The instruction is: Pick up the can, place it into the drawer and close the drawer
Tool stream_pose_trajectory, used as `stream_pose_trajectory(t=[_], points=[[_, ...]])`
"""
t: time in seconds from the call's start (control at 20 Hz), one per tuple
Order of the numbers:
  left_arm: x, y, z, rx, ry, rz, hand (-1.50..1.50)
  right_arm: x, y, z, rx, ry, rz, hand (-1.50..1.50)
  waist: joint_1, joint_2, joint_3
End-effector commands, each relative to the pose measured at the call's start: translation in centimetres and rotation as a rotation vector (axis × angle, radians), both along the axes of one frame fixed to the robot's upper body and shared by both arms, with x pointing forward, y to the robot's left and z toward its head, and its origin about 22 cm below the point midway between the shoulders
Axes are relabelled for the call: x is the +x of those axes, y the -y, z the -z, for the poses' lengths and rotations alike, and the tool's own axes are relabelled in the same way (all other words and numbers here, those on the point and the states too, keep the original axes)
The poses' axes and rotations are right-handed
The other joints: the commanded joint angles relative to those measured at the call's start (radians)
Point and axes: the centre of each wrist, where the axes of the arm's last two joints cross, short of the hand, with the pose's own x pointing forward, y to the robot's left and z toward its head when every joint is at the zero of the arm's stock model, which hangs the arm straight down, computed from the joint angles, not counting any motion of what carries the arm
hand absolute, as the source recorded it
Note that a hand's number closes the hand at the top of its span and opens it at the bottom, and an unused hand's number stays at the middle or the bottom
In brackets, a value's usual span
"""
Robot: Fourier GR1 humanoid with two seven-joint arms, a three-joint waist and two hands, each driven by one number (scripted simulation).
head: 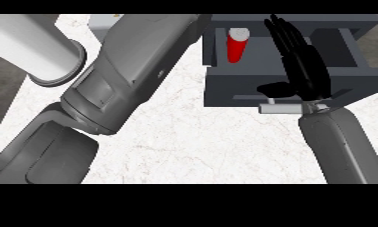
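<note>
Place: a kitchen worktop, seen steeply from above.
Surface: a white counter [192, 141] veined like marble is spread across the near and middle ground.
Storage: a dark grey drawer [221, 91] is pulled open at the far right, with a pale bar handle [282, 108] on its near front.
Contents: a red can [236, 46] is seen inside the drawer.

You have the open drawer [280, 78] at the right of the counter [192, 141], with the can [237, 46] inside at its left end. Your right hand [299, 66] reaches over the drawer, right of the can. Your left forearm [125, 76] crosses the counter left of the drawer.
</note>
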Motion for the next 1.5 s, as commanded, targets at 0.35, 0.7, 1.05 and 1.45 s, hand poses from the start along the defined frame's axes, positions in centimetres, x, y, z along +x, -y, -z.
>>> stream_pose_trajectory(t=[0.35, 0.7, 1.05, 1.45], points=[[0.4, -2.2, -1.0, 0.007, 0.003, -0.041, -1.5, 6.4, -3.0, 2.9, -0.082, 0.058, 0.098, -1.5, 0.031, -0.008, 0.0], [1.0, -5.5, 0.0, 0.011, -0.021, -0.038, -1.5, 8.9, -2.7, 3.0, -0.11, 0.158, 0.174, -1.5, 0.062, -0.007, 0.0], [0.9, -7.7, 0.9, 0.035, -0.022, -0.016, -1.5, 11.5, -3.9, -0.3, -0.086, 0.212, 0.211, -1.5, 0.092, 0.0, -0.001], [0.4, -10.5, -0.5, 0.007, -0.025, 0.012, -1.5, 12.8, -3.7, -3.0, -0.089, 0.231, 0.216, -1.5, 0.12, -0.002, -0.001]])
